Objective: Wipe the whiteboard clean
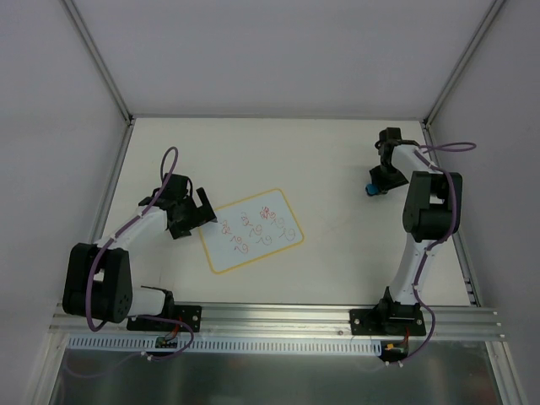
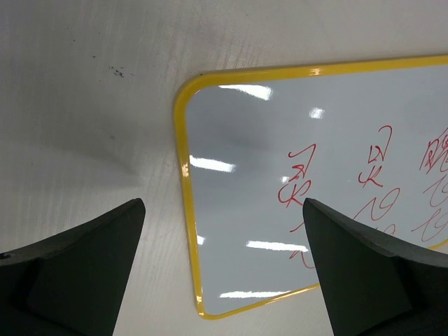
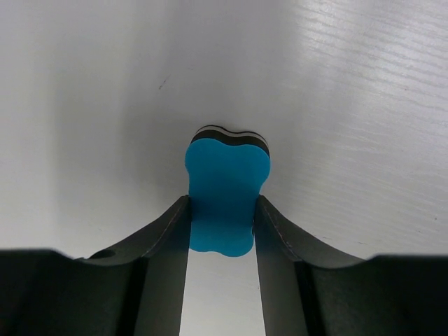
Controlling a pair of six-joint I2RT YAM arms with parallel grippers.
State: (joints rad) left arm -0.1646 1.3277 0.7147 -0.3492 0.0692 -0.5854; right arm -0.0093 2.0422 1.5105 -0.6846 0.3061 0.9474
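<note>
The whiteboard (image 1: pixel 251 229) lies flat in the middle of the table, yellow-rimmed and marked with red scribbles (image 1: pixel 268 214). My left gripper (image 1: pixel 202 211) hovers at the board's left corner, open wide, nothing between its fingers. In the left wrist view the whiteboard (image 2: pixel 294 175) fills the right half between the spread fingertips (image 2: pixel 105 238). At the far right, my right gripper (image 1: pixel 375 184) is shut on a blue eraser (image 1: pixel 371 189). Seen from the right wrist, both fingers press the sides of the blue eraser (image 3: pixel 225 192), its black felt edge showing on the far side, resting on the table.
Grey walls with metal posts (image 1: pixel 97 59) bound the table (image 1: pixel 329 160) on three sides. An aluminium rail (image 1: pixel 278 319) carries both arm bases at the near edge. The right arm's elbow (image 1: pixel 432 207) stands tall over the table's right side.
</note>
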